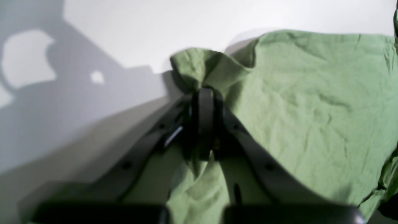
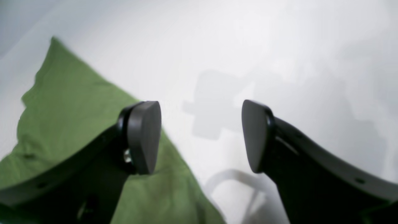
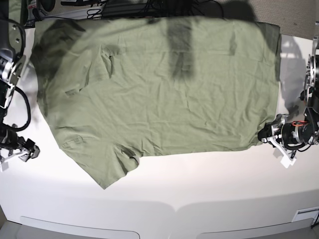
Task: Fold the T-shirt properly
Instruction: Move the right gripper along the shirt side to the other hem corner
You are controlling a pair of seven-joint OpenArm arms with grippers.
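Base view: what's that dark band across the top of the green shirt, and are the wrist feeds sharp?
Base view: only shadow on the wrinkled sage-green cotton T-shirt. Left wrist view: soft focus; the left gripper, shut on fabric, throws hard shadows on the white table. Right wrist view: blurred; open right gripper.

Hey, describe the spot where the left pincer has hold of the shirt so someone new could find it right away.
Start at the white table, which the green T-shirt largely covers. Follow the shirt's near edge to its corner on the base view's right. There the left pincer is shut on a small puckered tuft of cloth.
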